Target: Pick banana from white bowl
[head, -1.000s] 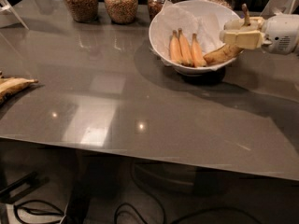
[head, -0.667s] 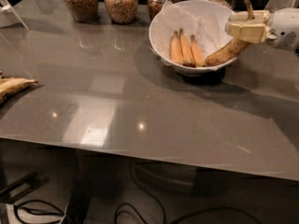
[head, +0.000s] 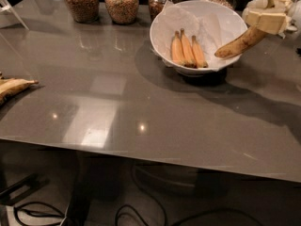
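Gripper (head: 267, 17): upper right, fingers clamped on the banana near its stem.
Banana (head: 242, 42): held in the air, tilted, lower tip over bowl's right rim.
Bowl (head: 162, 25): on table (head: 155, 112), three orange bananas (head: 188, 51) inside.
Jars (head: 121, 3): behind bowl.

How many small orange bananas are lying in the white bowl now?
3 orange bananas, side by side in the white bowl: left, middle, right. None seems hidden. The gripper, beyond the bowl's right rim, holds the long banana.
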Robot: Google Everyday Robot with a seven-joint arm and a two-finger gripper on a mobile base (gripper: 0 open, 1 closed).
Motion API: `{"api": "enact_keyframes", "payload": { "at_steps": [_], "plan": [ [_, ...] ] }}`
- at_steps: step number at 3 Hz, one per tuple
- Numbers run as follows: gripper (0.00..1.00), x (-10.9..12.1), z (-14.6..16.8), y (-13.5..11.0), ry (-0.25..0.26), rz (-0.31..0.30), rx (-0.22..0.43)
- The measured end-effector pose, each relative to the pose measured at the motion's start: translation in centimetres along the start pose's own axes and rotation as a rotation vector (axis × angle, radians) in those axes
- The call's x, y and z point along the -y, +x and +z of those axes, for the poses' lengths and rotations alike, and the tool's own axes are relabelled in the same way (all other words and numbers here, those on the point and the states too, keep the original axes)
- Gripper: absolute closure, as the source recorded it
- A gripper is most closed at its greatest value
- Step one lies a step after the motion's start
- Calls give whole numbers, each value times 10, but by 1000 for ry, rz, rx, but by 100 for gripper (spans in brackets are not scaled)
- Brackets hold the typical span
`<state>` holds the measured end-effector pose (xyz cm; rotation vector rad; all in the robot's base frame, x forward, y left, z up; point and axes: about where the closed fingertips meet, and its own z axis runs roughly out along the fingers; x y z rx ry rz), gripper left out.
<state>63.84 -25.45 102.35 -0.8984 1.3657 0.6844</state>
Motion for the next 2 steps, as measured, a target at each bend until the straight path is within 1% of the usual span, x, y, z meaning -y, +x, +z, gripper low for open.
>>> {"api": "enact_keyframes", "payload": {
  "at_steps": [1, 2],
  "plan": [
    [100, 4, -17, -10, 23, 4, 40],
    [100, -3, -30, -21, 9, 19, 118]
  ]
}}
